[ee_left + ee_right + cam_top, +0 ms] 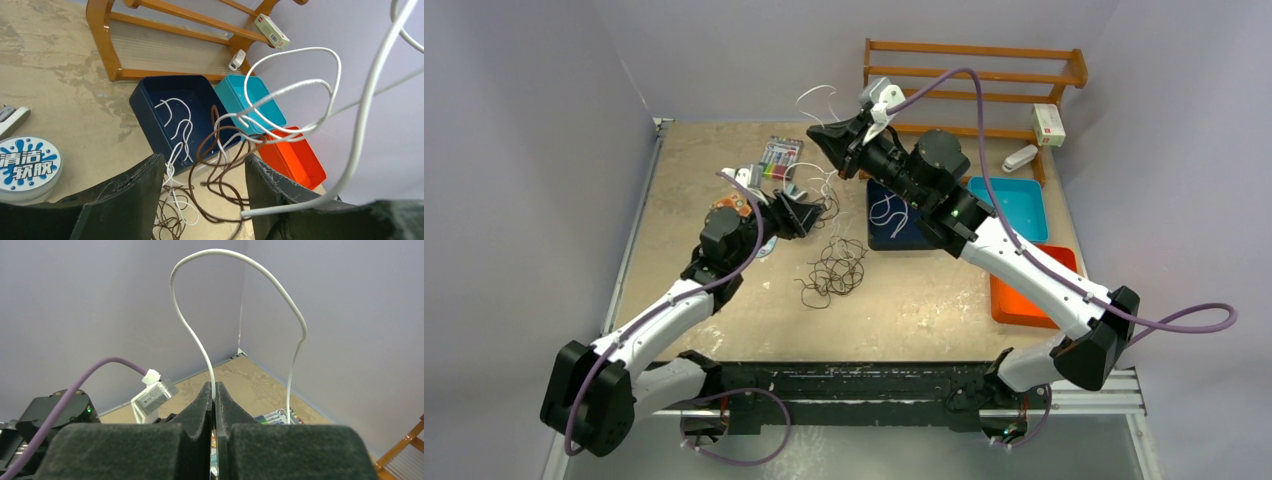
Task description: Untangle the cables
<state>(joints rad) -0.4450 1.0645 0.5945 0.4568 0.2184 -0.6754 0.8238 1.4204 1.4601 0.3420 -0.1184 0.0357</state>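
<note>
My right gripper (pixel 828 141) is raised over the back of the table, shut on a thin white cable (pixel 235 256). That cable arches up from the pinched fingertips (pixel 214 389) and drops down on the right. My left gripper (pixel 810 212) stands open lower down. Between its fingers (pixel 134 196) hang brown cable loops (pixel 220 172) mixed with white strands, none of them pinched. One white cable end (pixel 280 207) lies across its right finger. Big white loops (pixel 300 90) hang just in front. A brown tangle (pixel 834 268) lies on the table.
A navy tray (pixel 876 235) holds a white cable piece (pixel 175 120); teal (pixel 1014 205) and orange (pixel 1024 295) trays sit to its right. A wooden rack (pixel 974 75) stands at the back. A marker pack (pixel 779 160) and round tub (pixel 27 167) lie near the left gripper.
</note>
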